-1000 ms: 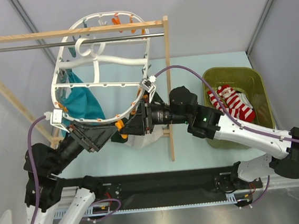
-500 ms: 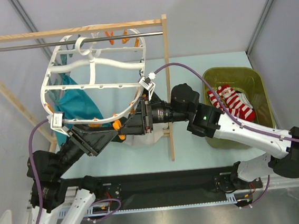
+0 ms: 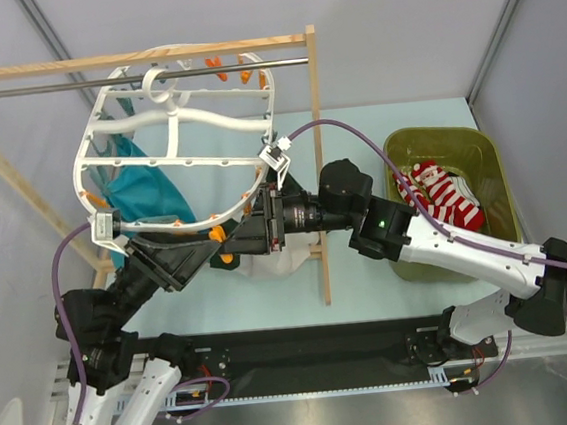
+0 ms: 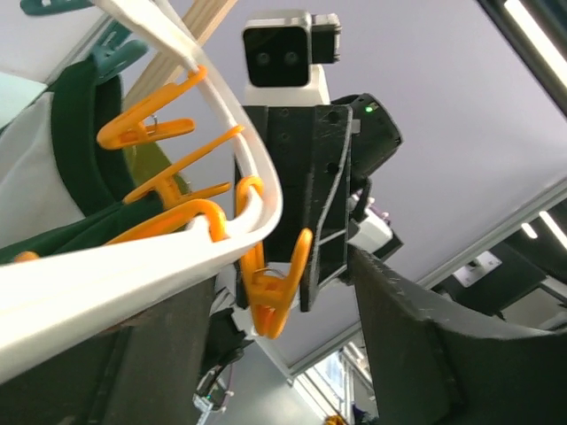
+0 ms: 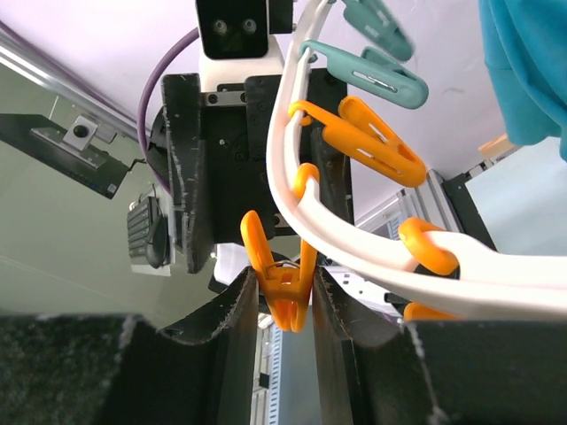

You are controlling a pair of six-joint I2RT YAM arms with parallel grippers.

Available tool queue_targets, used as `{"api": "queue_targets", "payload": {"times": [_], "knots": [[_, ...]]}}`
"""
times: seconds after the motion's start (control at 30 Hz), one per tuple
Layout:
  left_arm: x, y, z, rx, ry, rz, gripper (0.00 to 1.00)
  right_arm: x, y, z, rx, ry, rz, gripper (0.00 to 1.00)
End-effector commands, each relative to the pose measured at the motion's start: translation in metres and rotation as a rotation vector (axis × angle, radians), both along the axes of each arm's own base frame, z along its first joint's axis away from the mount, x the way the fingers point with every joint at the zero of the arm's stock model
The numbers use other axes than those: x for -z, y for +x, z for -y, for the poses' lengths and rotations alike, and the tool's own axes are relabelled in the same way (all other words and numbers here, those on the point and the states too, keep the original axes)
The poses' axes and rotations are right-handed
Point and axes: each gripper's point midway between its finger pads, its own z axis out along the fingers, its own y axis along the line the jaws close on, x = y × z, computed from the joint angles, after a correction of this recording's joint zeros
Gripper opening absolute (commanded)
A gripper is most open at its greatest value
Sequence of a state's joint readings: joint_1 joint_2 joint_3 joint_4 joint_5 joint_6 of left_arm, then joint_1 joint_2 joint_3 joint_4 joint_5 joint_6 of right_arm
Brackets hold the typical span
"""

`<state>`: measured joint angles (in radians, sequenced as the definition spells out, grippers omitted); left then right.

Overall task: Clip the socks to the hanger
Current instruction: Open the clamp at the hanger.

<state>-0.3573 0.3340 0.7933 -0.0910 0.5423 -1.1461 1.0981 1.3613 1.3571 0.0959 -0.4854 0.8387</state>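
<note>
Top external view, far left: our left gripper (image 3: 206, 246) sits under the hanger (image 3: 188, 163), which hooks over the metal rod (image 3: 31, 90); left wrist view shows its jaws spread wide, clamping nothing, the white rim running past one finger (image 4: 168, 354); centre, our right gripper (image 5: 283, 292) is pinched tight on an orange clip (image 5: 283, 312); far right, red-and-white socks (image 3: 448, 197) lie in the green bin (image 3: 463, 145).

Pale grey walls (image 3: 396, 21) far and on both sides. Light teal table (image 3: 272, 299), a wooden rack (image 3: 319, 119) with metal rod (image 3: 31, 91) across the far left, olive bin (image 3: 436, 129) at right. Strip lights (image 4: 530, 27) overhead.
</note>
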Motion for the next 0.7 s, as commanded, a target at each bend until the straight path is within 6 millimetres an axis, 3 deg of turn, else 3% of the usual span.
{"api": "queue_targets", "payload": {"times": [0.0,0.1,0.27,0.37,0.53,0.6,0.67], "knots": [[0.001,0.005,0.008,0.060,-0.035,-0.040,0.64,-0.004,-0.029,-0.002,-0.139,0.013,-0.014,0.00],[-0.011,0.001,0.004,0.043,-0.075,0.013,0.54,0.002,-0.027,-0.005,-0.135,0.001,-0.021,0.00],[-0.014,0.001,0.007,0.061,-0.060,0.014,0.61,0.004,-0.028,-0.006,-0.138,0.005,-0.031,0.00],[-0.011,0.005,0.006,0.049,-0.060,0.004,0.74,0.004,-0.028,-0.007,-0.141,0.003,-0.030,0.00],[-0.012,0.005,0.002,0.019,-0.069,0.009,0.61,0.008,-0.028,-0.006,-0.136,-0.009,-0.035,0.00],[-0.013,0.006,0.001,0.009,-0.079,0.012,0.50,0.009,-0.029,-0.006,-0.140,-0.010,-0.034,0.00],[-0.014,0.007,0.000,0.003,-0.080,0.009,0.48,0.011,-0.030,-0.007,-0.140,-0.017,-0.038,0.00]]}}
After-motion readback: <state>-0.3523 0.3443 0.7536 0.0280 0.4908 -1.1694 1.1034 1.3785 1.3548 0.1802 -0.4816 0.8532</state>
